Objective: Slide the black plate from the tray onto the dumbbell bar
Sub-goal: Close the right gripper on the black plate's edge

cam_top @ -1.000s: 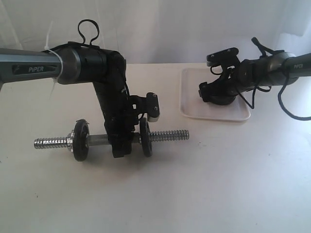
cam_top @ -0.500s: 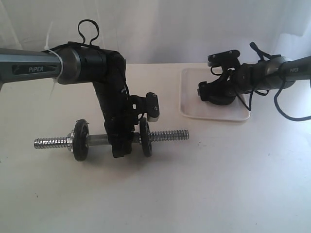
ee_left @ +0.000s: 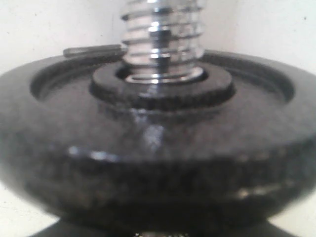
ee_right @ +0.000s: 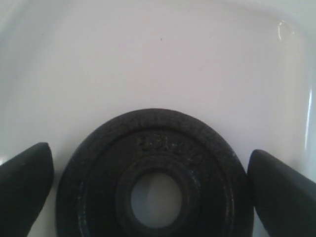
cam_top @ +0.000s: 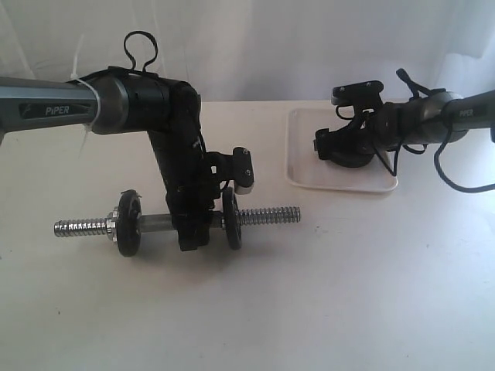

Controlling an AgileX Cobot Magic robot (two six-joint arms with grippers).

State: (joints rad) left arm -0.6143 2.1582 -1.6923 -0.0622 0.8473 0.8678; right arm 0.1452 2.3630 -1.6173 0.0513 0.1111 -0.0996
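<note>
The black plate (ee_right: 98,173) lies flat in the white tray (ee_right: 148,59), also seen in the exterior view as a dark plate (cam_top: 354,162) on the tray (cam_top: 309,176). My right gripper (ee_right: 153,191) is open and low over it, one finger on each side of its rim. The dumbbell bar (cam_top: 267,215) lies level at the left, with my left gripper (cam_top: 193,232) shut on its middle. Two black discs (cam_top: 128,226) (cam_top: 231,219) sit on the bar either side of that grip. The left wrist view shows one disc (ee_left: 158,148) and the threaded end (ee_left: 160,39) close up.
The tray stands at the back right of the pale table (cam_top: 348,294). The bar's threaded right end (cam_top: 286,213) sticks out towards the tray side. Black cables (cam_top: 456,174) hang from the right arm beside the tray.
The right arm has shifted slightly over the tray, its gripper still open around the plate. The left arm and the bar have not moved.
</note>
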